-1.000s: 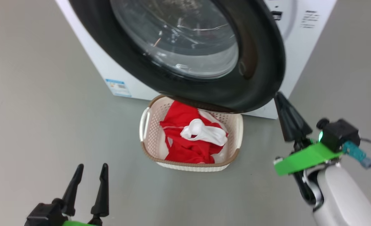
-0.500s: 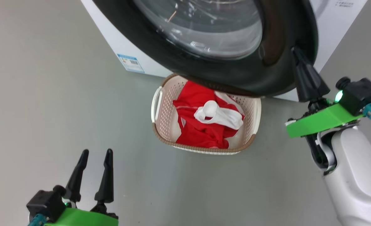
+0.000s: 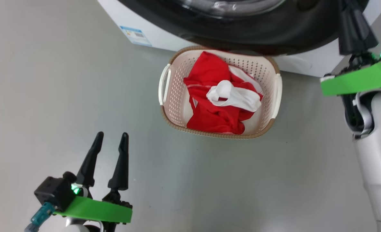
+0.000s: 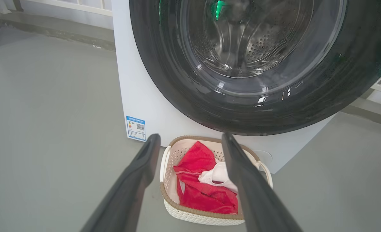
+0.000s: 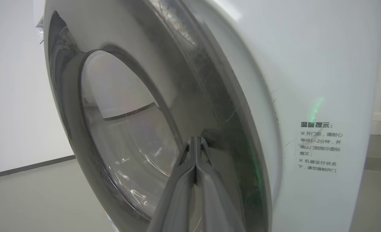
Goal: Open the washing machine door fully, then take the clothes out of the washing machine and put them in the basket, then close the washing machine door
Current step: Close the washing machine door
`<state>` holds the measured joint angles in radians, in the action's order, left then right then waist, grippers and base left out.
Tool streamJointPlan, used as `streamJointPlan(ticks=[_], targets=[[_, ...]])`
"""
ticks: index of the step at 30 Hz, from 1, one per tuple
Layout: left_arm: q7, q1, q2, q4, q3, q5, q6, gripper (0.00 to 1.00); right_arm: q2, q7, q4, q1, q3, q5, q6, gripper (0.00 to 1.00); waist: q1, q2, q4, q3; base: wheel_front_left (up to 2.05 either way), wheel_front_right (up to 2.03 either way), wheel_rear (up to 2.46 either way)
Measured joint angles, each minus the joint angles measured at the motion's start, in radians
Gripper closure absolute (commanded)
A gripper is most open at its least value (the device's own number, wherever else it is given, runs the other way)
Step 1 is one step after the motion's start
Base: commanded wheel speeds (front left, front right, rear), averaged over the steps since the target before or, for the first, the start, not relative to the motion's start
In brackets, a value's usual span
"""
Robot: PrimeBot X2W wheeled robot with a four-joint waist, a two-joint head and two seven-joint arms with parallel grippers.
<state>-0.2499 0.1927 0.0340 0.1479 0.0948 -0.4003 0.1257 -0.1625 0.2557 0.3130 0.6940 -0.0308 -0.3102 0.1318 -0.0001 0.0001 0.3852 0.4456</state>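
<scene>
The cream basket (image 3: 174, 96) stands on the floor just before the white washing machine (image 3: 164, 38), with the red and white clothes (image 3: 210, 116) heaped inside it. The washing machine door (image 3: 258, 35) hangs over the basket's far edge. In the right wrist view the door (image 5: 210, 96) lies close against the machine front (image 5: 306, 64); I cannot tell whether it is latched. My right gripper (image 5: 195, 140) is shut, its tips touching the door's black rim, high at the right of the head view (image 3: 350, 9). My left gripper (image 3: 111, 135) is open and empty, low on the left, well short of the basket (image 4: 197, 217).
Bare grey floor (image 3: 48, 96) surrounds the basket. A blue label (image 3: 135, 34) marks the machine's lower left front. A white sticker with text (image 5: 319, 146) sits on the front beside the door. A low ledge (image 4: 55, 29) runs along the wall behind the machine.
My shut right gripper went from beside the door's edge onto its rim, and the door swung closer to the machine. The head camera has tilted down. The left gripper stays open.
</scene>
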Motion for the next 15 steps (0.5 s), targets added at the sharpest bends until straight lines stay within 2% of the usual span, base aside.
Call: streamJointPlan(ticks=[15], targets=[[0.0,0.02,-0.002,-0.005,0.024,-0.014,0.006,0.0,0.004,0.001,0.014,0.127,0.086,0.007,0.001,1.0,0.0001,0.0,0.045,0.058,0.0,0.0,0.0]])
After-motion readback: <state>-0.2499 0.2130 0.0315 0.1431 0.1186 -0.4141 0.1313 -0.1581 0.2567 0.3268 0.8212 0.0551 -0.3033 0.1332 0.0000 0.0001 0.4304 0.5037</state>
